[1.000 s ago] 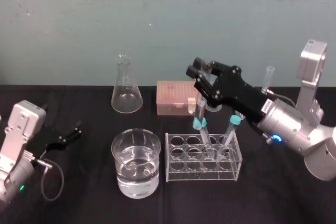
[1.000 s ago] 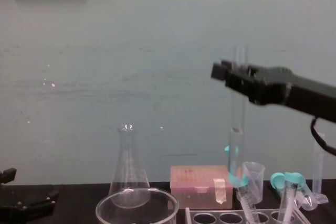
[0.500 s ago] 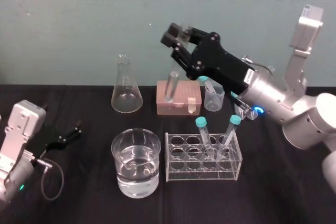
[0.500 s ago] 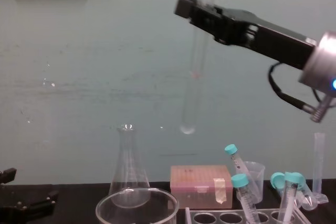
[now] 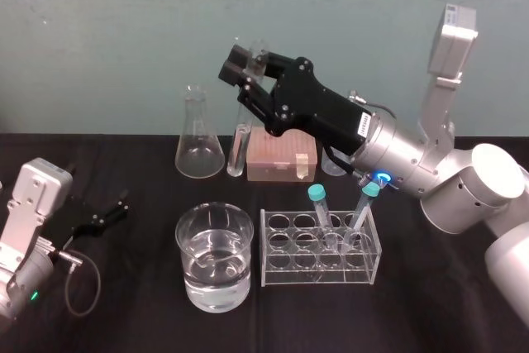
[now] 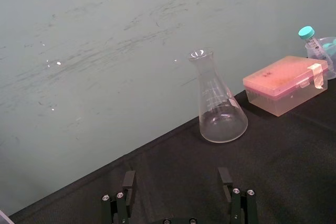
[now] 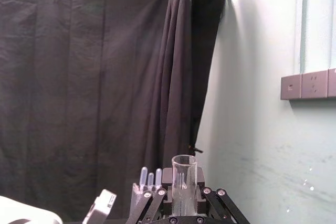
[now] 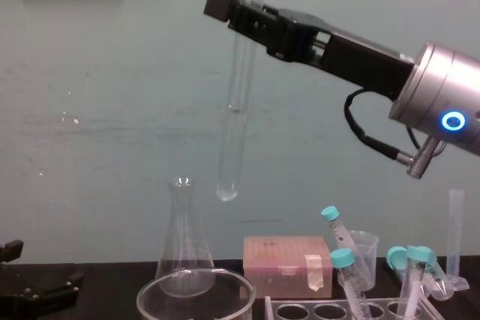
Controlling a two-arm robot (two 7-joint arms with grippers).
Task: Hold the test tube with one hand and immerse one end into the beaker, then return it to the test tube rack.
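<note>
My right gripper (image 5: 246, 68) is up high over the back of the table, arm reaching in from the right w/ the blue ring light lit. Fingers are pinched on the test tube (image 5: 239, 142), gripping it near the open top end. In the chest view the right gripper (image 8: 241, 14) clamps the test tube (image 8: 233, 125) approx a quarter of the way down. The rest hangs below, nearly upright, slight tilt, round bottom down. The bottom tip sits about level w/ the mouth of the flask (image 8: 182, 237), just to its right, in mid-air and touching nothing. In the head view the tip shows btwn the flask (image 5: 198, 145) and the pink box (image 5: 281, 155).

Wrist cam: the test tube's open mouth (image 7: 184, 174) pokes up btwn my finger links, snug on both sides.

The beaker (image 5: 185, 241) stands at front centre, clear liquid approx halfway up. The tube isn't in it. In the chest view the beaker's rim (image 8: 196, 273) lies well below the tip. The test tube rack (image 5: 289, 272) is just right of the beaker, not touching it. Two teal-capped tubes (image 5: 319, 204) lean in its right-hand holes, other holes open. The rack's top edge (image 8: 315, 306) peeks in at the bottom of the chest view.

My left gripper (image 5: 114, 206) is parked low at far left, near the table. Wrist view shows the left gripper (image 6: 176, 182) w/ fingers spread wide, gripping nothing, facing the flask (image 6: 218, 106) and pink box (image 6: 286, 82).
</note>
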